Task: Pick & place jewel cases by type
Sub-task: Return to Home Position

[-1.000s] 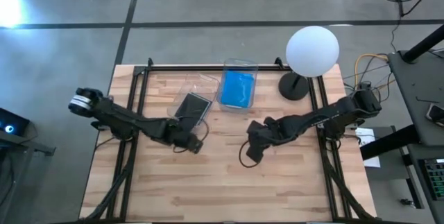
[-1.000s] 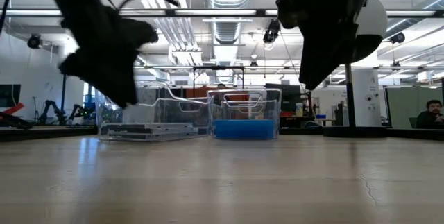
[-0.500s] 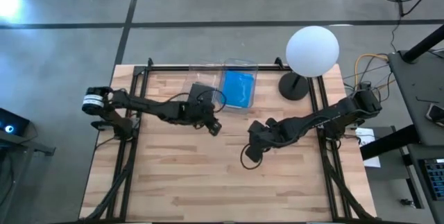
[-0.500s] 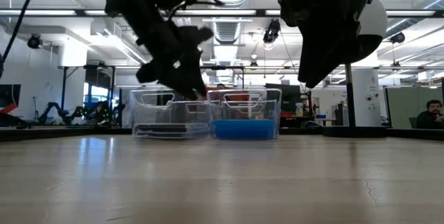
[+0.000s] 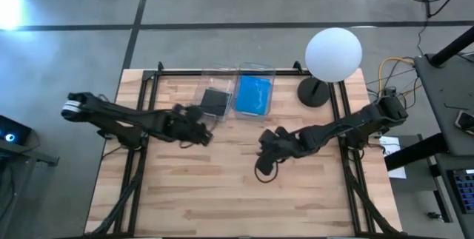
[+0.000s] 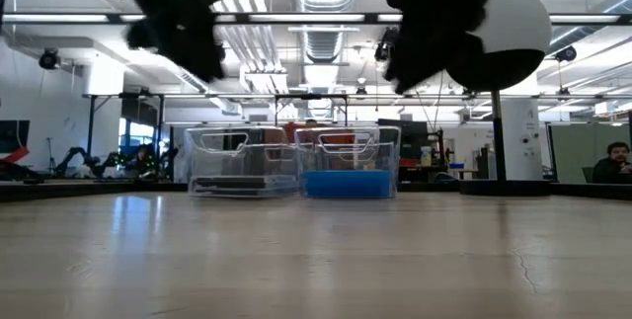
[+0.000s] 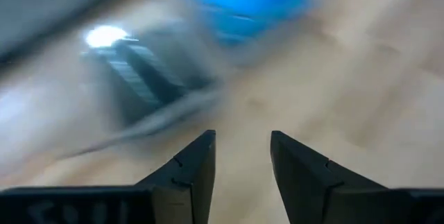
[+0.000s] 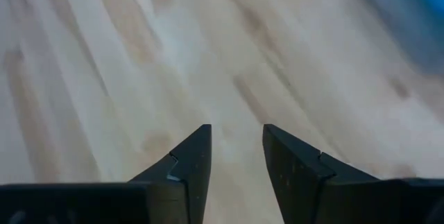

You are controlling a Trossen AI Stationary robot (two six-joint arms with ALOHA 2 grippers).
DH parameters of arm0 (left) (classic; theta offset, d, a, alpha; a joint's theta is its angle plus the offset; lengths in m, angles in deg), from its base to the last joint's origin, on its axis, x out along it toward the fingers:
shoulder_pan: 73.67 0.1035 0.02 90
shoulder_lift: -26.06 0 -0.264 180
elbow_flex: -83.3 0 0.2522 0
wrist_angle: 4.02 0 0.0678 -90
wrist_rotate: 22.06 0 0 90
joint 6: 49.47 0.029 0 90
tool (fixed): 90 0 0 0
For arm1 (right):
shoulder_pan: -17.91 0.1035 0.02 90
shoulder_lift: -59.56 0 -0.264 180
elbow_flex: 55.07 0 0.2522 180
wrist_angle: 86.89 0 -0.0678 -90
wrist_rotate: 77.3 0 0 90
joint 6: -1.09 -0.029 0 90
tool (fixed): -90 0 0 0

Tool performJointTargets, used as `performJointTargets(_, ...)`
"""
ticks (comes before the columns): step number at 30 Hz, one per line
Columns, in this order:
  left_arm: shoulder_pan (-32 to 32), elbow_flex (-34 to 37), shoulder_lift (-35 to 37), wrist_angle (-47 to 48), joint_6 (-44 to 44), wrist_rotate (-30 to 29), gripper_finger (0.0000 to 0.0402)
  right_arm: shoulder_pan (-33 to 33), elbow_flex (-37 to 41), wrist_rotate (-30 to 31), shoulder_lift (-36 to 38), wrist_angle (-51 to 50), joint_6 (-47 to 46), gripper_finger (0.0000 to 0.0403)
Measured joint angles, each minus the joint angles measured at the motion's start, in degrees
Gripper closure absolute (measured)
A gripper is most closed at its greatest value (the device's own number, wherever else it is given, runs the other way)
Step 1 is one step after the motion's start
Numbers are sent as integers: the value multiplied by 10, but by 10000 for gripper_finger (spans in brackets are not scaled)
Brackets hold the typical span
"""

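Observation:
Two clear bins stand side by side at the table's far edge. The left bin (image 5: 215,83) holds dark jewel cases (image 5: 215,100), lying flat on its bottom. The right bin (image 5: 255,71) holds blue jewel cases (image 5: 254,94), seen as a blue layer (image 6: 349,183) in the low view. My left gripper (image 5: 203,134) hangs open above the table, just near of the left bin; its wrist view shows the blurred dark cases (image 7: 149,78) ahead. My right gripper (image 5: 264,155) is open over bare wood near of the blue bin, holding nothing.
A white globe lamp (image 5: 333,52) on a black base (image 5: 314,92) stands at the far right corner. Black frame rails (image 5: 141,157) run along the table's left and right sides. Bare wood (image 5: 237,202) fills the near half of the table.
My left gripper rose by the left bin and moved slightly toward the table's far side. The left bin, skewed and apart before, slid toward the far edge and turned, and now stands straight against the blue bin. My right gripper shifted slightly toward the left.

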Motion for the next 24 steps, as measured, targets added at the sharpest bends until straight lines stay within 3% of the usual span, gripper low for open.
performJointTargets(5, 24, 28, 79, 136, -170, -135, 280, -20, -16, 20, -2, 25, 28, 280)
performJointTargets(10, 113, 91, 106, 122, -245, -145, 280, -33, -15, 29, -2, 25, 26, 280)
performJointTargets(14, 207, 147, 101, 67, -264, -89, 280, -34, -13, 29, -2, 24, 12, 280)
performJointTargets(18, 270, 212, 100, -86, -202, 11, 280, -33, -11, 29, -2, 24, -13, 280)
performJointTargets(22, 280, 254, 100, -205, -146, 104, 280, -33, -9, 28, -2, 22, -17, 280)
performJointTargets(24, 269, 259, 100, -224, -134, 123, 280, -33, -9, 26, -2, 21, -17, 280)
